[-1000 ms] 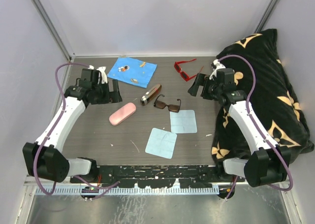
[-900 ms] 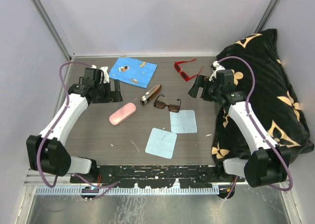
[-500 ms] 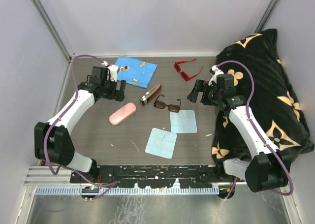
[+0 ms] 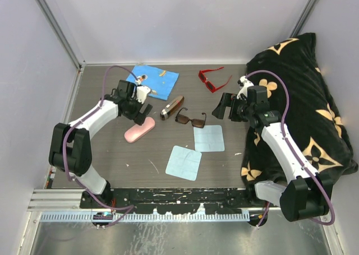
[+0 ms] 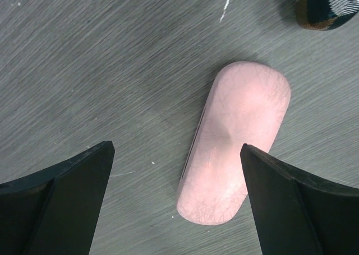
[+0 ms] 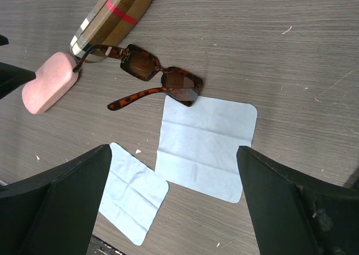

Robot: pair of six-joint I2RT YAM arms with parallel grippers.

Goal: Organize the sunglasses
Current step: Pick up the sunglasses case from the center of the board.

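Note:
The dark brown sunglasses (image 4: 190, 119) lie open in the middle of the table, also in the right wrist view (image 6: 159, 77). The red angular sunglasses (image 4: 211, 79) lie at the back, right of centre. My left gripper (image 4: 142, 110) is open and empty, hovering just above the back end of the pink oval case (image 4: 139, 129); in the left wrist view the case (image 5: 235, 140) lies between and beyond its fingers (image 5: 61, 204). My right gripper (image 4: 223, 105) is open and empty, above the table to the right of the brown pair.
A slim brown-and-black case (image 4: 172, 107) lies left of the brown pair. Two pale blue cloths (image 4: 208, 138) (image 4: 184, 162) lie nearer the front. A bright blue printed cloth (image 4: 154, 79) is at the back. A black-and-gold cushion (image 4: 303, 103) fills the right side.
My left gripper has shifted slightly right and come down to just above the pink case. My right gripper has shifted slightly toward the front.

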